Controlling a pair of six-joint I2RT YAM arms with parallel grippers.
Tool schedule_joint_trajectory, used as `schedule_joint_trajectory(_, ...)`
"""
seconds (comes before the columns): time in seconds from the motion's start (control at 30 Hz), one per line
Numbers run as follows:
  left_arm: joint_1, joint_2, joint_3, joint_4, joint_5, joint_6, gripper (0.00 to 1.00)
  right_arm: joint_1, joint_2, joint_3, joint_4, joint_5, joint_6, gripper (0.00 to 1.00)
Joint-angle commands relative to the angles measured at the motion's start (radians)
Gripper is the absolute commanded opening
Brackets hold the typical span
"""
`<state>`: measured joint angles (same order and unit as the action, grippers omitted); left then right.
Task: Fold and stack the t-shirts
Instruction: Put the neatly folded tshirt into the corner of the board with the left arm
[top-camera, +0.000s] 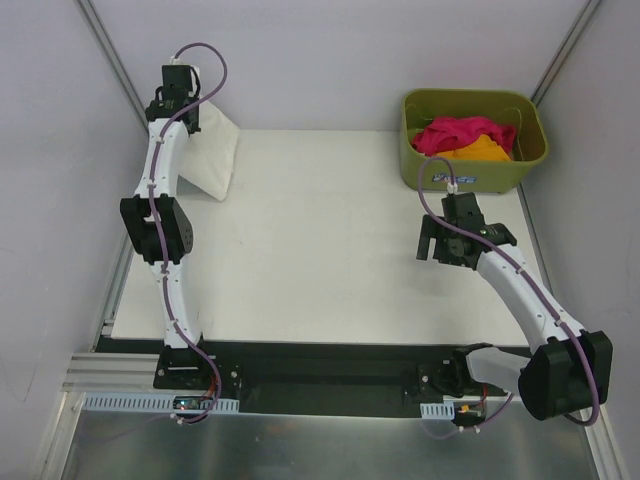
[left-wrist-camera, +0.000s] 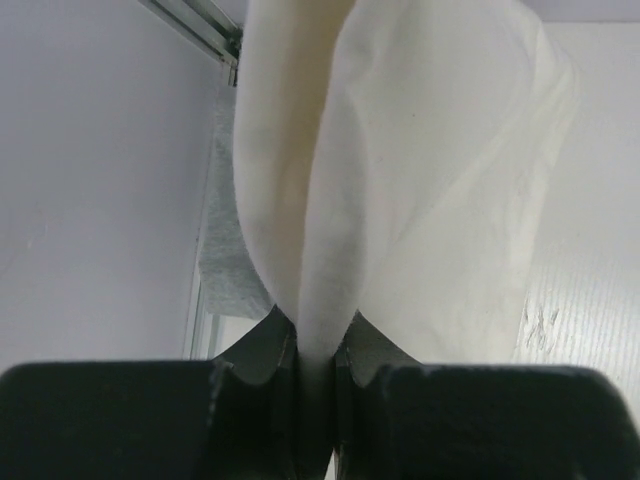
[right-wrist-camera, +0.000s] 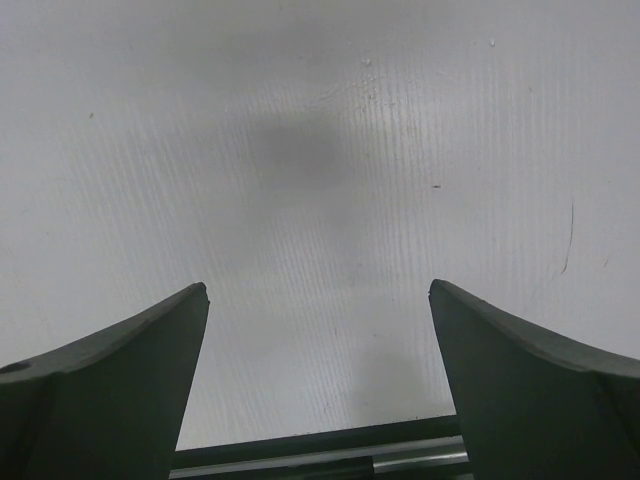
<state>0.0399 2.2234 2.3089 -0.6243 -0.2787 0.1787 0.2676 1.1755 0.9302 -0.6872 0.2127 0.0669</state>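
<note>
**The left gripper (left-wrist-camera: 315, 345) held the cream-white t-shirt (left-wrist-camera: 430, 200) up at the far left corner.**

It was squeezed tight on a fold of the shirt, which hung down to the table (top-camera: 320, 250), with a grey t-shirt (left-wrist-camera: 222, 260) just beside it. The right gripper (right-wrist-camera: 318, 300) was wide open and held nothing. It was well apart from that shirt and nearer the olive-green basket (top-camera: 415, 165) with the pink t-shirt (top-camera: 455, 133) and the orange t-shirt (top-camera: 487, 150). The left arm looked best placed to lay the shirt flat.
</note>
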Motion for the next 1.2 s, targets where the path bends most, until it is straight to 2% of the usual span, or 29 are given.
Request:
schedule_joint_trajectory(0.0, 0.014, -0.037, 0.078, 0.09, 0.087, 0.025, 0.0, -0.004, 0.006, 0.053, -0.015, 0.008, 0.024, 0.97)
schedule_joint_trajectory(0.47, 0.012, -0.076, 0.049, 0.143, 0.165, -0.025, 0.0, -0.004, 0.012, 0.058, -0.005, 0.008, 0.034, 0.97)
schedule_joint_trajectory(0.63, 0.015, -0.073, -0.008, 0.245, 0.067, -0.007, 0.0, -0.004, 0.019, 0.055, 0.0, 0.016, 0.04, 0.97)
schedule_joint_trajectory(1.03, 0.115, -0.013, -0.072, 0.316, 0.127, 0.03, 0.0, 0.001, 0.078, 0.078, -0.012, 0.002, 0.051, 0.97)
schedule_joint_trajectory(1.17, 0.144, 0.053, -0.069, 0.322, 0.096, 0.015, 0.15, 0.008, 0.084, 0.085, -0.025, 0.011, 0.057, 0.97)
